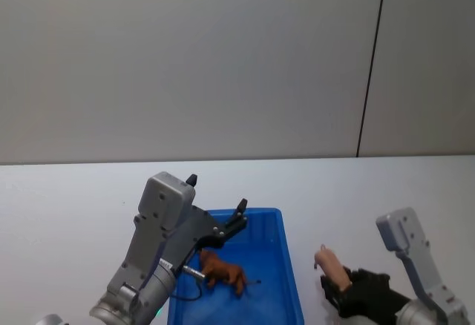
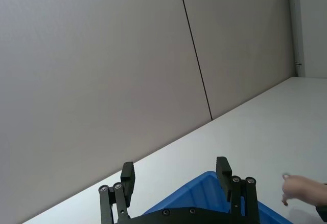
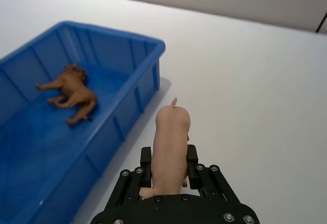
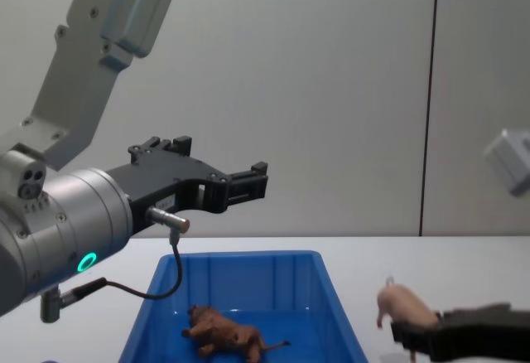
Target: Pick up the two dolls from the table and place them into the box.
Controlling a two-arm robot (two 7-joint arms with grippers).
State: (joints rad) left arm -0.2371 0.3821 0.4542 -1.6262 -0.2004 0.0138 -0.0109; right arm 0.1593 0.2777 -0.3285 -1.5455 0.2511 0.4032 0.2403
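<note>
The brown lion lies on its side on the floor of the blue box, so that half of the job looks done. The pale pink pig is the one to watch. It sits clamped in the right end effector, held near one end, with most of its body sticking out past the fingers. It hangs just to the right of the box, over the bare white bench, outside the rim.

From where I stand, that grip is the weak point. With so much of the pig hanging free, a quick swing towards the box could make it pivot or slide out between the fingers. If it lets go before the pig is over the rim, the pig lands on the bench or bounces off the thick edge. It also seems to be carried low, so a flat sideways move may knock the projecting end against the box wall.

The left end effector hangs above the box, spread wide and holding nothing. Its arm crosses over the near left part of the box, so I judge the two arms could foul each other if the right one reaches far across.
</note>
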